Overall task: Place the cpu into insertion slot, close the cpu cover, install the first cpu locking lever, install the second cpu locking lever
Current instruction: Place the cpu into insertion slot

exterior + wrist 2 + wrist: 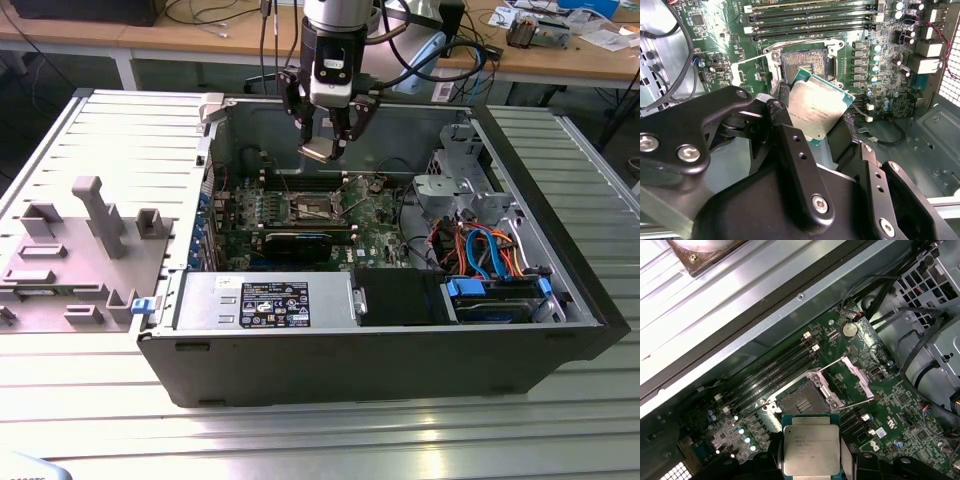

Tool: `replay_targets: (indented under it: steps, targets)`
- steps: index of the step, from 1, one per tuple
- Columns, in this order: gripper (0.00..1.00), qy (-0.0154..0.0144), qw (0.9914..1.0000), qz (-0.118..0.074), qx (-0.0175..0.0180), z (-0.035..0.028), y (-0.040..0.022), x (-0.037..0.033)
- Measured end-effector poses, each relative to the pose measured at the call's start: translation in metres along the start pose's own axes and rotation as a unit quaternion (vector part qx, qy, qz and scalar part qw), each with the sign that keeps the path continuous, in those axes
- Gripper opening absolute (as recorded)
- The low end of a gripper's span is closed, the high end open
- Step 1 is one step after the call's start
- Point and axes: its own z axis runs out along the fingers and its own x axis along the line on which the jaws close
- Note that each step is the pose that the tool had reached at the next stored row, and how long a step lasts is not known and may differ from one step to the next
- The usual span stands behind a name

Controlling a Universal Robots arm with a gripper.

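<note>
One cpu (pixel 811 450), clamped by its edges in gripper (pixel 325 145), above empty slot (pixel 800 402) (likely light, stiff, fragile; edge hold seems safest).

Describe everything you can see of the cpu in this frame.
The cpu is a small flat square chip with a silvery-grey metal top, faint print and a green rim. The tool pinches it by opposite edges, holding it in the air above the motherboard, not touching the empty insertion slot.
</note>
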Motion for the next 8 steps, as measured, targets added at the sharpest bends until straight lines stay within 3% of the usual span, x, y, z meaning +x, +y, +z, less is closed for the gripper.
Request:
replay_targets:
  steps: [8]
  targets:
    - [0.55,0.0000,0.99999,0.005,-0.0001,0.0002,0.0000,0.0000]
